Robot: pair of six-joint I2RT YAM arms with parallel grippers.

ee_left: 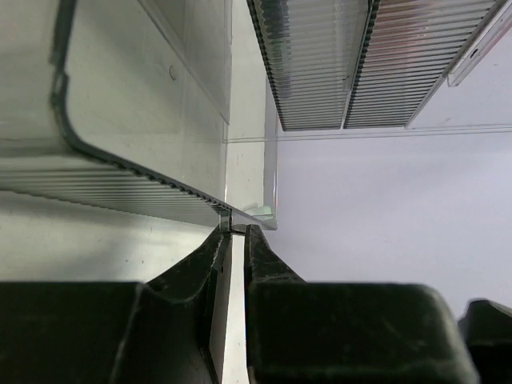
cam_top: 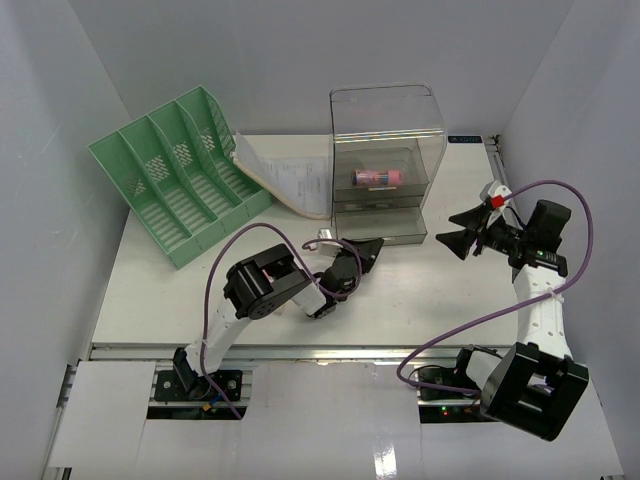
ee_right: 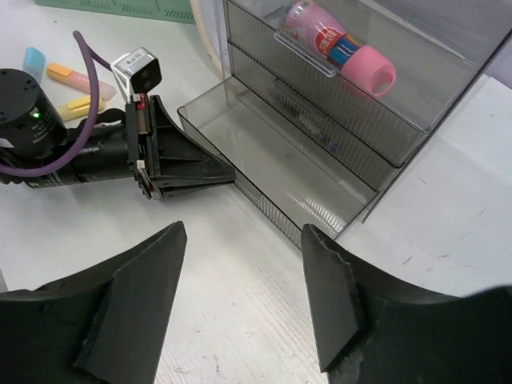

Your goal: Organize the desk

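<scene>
Fingers (ee_left: 268, 268) of the left gripper (ee_left: 238, 230) stand almost together, with only a slit between them, and in that slit they pinch the thin clear wall at the middle of the drawer's front. This drawer is the lowest one of the organizer (cam_top: 388, 150) and stands pulled out toward those fingers, nothing showing inside it. In the right wrist view the left gripper (ee_right: 224, 172) lies low along the desk (ee_right: 240, 336), its tips touching the middle of the drawer's front. Above and beyond those tips, in a higher drawer, lies a pink tube (ee_right: 344, 44). Behind the left gripper, on the side away from the drawer, three highlighters (ee_right: 68, 76) lie on the white top. The right gripper (ee_right: 240, 232) is spread wide, its fingers (ee_right: 132, 308) far apart and holding nothing, touching nothing; bare desk shows between them, and the pulled-out drawer sits just beyond their tips. From above, the right gripper (cam_top: 455, 235) hangs beside the organizer's right flank, apart from it, while the left gripper (cam_top: 370, 246) meets the drawer from the front left. Further beyond the left fingers lie papers (cam_top: 290, 180) and a green file rack (cam_top: 180, 170). The desk (cam_top: 420, 295) lies under both grippers.
</scene>
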